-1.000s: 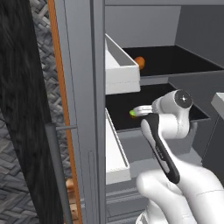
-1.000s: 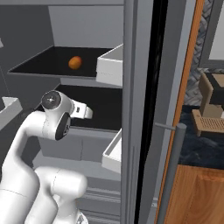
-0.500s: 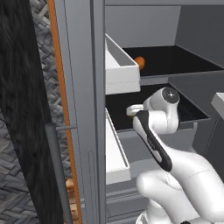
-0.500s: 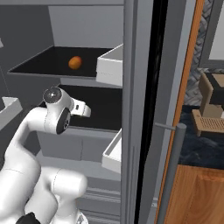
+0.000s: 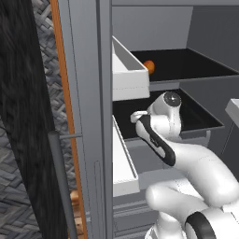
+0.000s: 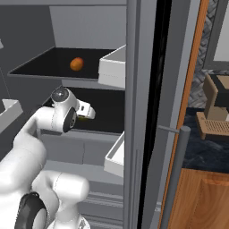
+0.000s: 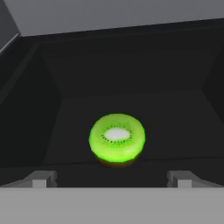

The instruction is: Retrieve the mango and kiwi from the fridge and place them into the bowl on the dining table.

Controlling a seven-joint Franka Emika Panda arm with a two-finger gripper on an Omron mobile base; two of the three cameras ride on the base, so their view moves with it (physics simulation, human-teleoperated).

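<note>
The kiwi (image 7: 117,139), a bright green half with its cut face up, lies on the dark lower shelf of the open fridge (image 5: 88,116), straight ahead of my gripper (image 7: 113,179). The gripper is open, with its fingertips (image 7: 41,178) wide apart and short of the fruit, and nothing between them. My wrist (image 5: 170,99) reaches into that lower shelf, and the hand covers the kiwi in the left base view. The orange mango (image 5: 149,66) rests on the upper shelf (image 6: 77,64). The bowl and the dining table are out of view.
White door bins (image 5: 128,70) (image 6: 114,67) jut out beside the shelves, with lower ones (image 5: 123,163) (image 6: 115,156) close to my arm. Long bar handles (image 5: 60,186) (image 6: 174,170) stand on the open doors. The shelf's dark side walls flank the kiwi.
My wrist and hand have pushed further into the lower shelf, toward the kiwi. In the left base view the hand now hides the fruit. The jaws stay open.
</note>
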